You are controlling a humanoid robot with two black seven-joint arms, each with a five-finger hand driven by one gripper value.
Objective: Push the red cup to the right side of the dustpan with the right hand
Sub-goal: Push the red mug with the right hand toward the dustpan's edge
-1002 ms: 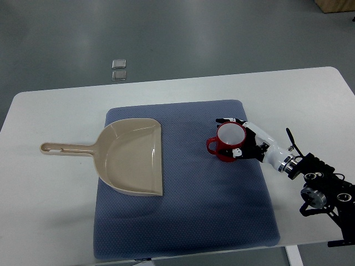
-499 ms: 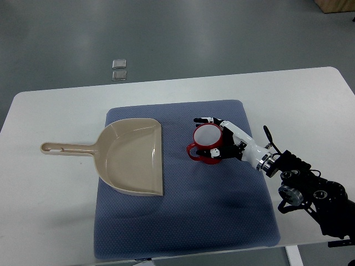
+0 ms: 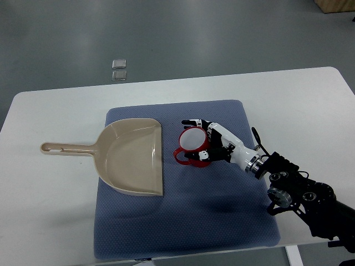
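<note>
One white table (image 3: 44,111) up top in size, carrying a blue-grey mat (image 3: 183,221). On the mat's left half, a beige dustpan (image 3: 133,158), handle sticking out left onto bare table, open mouth facing right. Coming in from the right edge, the right robot hand (image 3: 208,141), fingers curled around the far and near sides of the red cup (image 3: 191,145), cupping it from the right rather than lifting it, as far as can be told. Red cup upright on the mat, handle pointing down-left, just beside the dustpan's right edge with a thin strip of mat between. No left arm anywhere. Looks nearly done: cup basically on the dustpan's right side already, probably only a last nudge and letting go left.
</note>
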